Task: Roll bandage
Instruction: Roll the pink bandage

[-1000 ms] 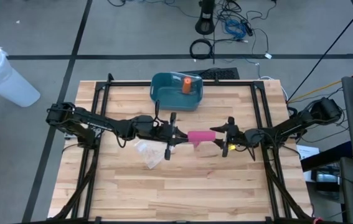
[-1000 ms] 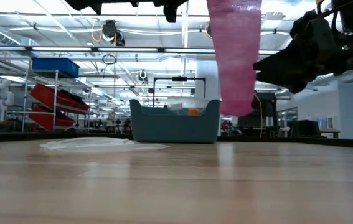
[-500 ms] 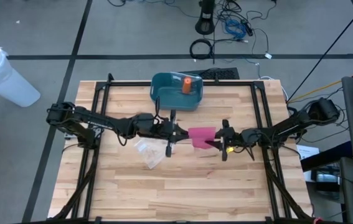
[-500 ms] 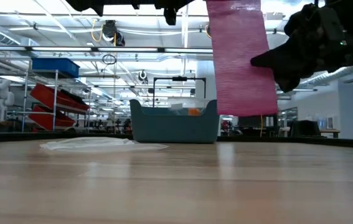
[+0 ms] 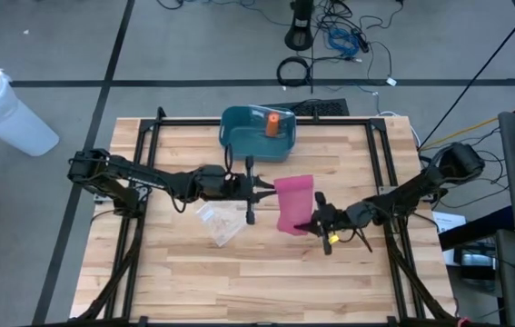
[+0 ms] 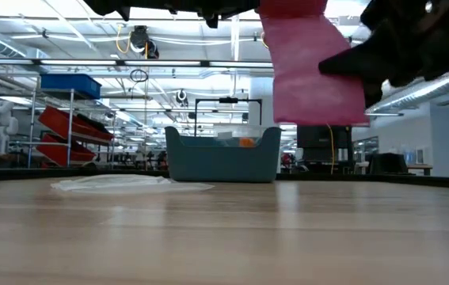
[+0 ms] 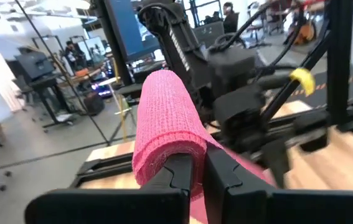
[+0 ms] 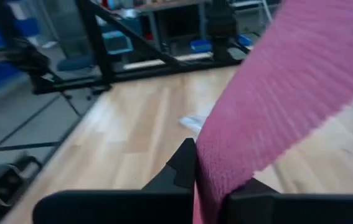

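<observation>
A pink bandage point(image 5: 292, 204) hangs in the air above the table's middle, partly wound into a roll point(image 7: 164, 118) at one end. My left gripper point(image 5: 259, 189) comes level from the table's left and is shut on that roll. The unwound strip point(image 6: 313, 75) runs from the roll toward the near edge. My right gripper point(image 5: 311, 222) is shut on the strip's free end, reaching in from the table's right. The strip point(image 8: 282, 87) fills much of the right wrist view. My left gripper pinches the near end of the roll point(image 7: 175, 149) between its two fingers point(image 7: 179, 177). The fingers lie level, coming from the table's left, along the roll. The roll is lifted clear of the table. My right gripper pinches the free end of the strip point(image 8: 210, 171) between its two fingers point(image 8: 181, 167). It comes nearly level from the table's right. The strip slopes down from the roll to the fingers, clear of the table.
A teal bin point(image 5: 255, 133) with an orange thing point(image 5: 273, 123) inside stands at the table's far middle. A clear plastic wrapper point(image 5: 217, 222) lies flat on the wood left of the bandage. The near half of the table is bare wood.
My right gripper has shut on the strip's free end and gone toward the table's near edge with it. The strip, which hung down from the roll, has been drawn out toward the near edge and still slopes down. The roll end has stayed with my left gripper.
</observation>
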